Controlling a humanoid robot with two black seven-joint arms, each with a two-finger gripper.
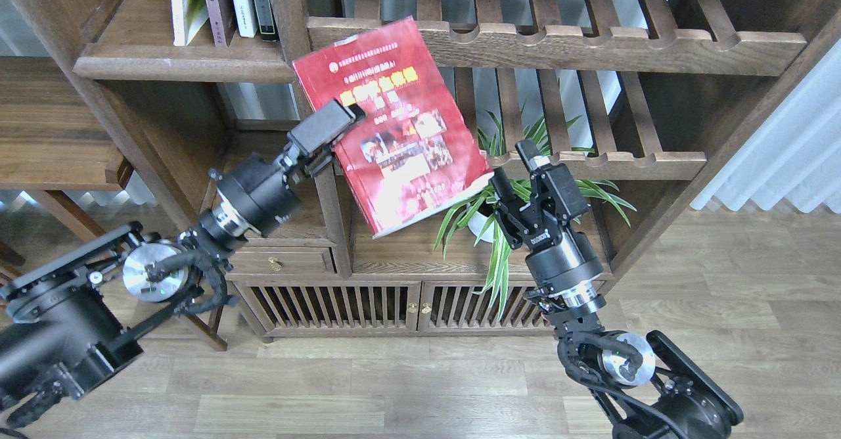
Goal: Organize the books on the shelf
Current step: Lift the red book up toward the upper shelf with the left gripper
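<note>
Left fingers [335, 125] clamp red book [394, 123] left edge; right fingers [516, 166] apart, beside its lower-right corner.

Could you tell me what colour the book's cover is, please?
Red, with small photos and yellow lettering on the book; head view shows it.

You see a red book [394, 123] with yellow title lettering and small photos, a dark-brown shelf [184, 64] left of it, and green striped leaves on the plant [525, 196] right of it.
</note>
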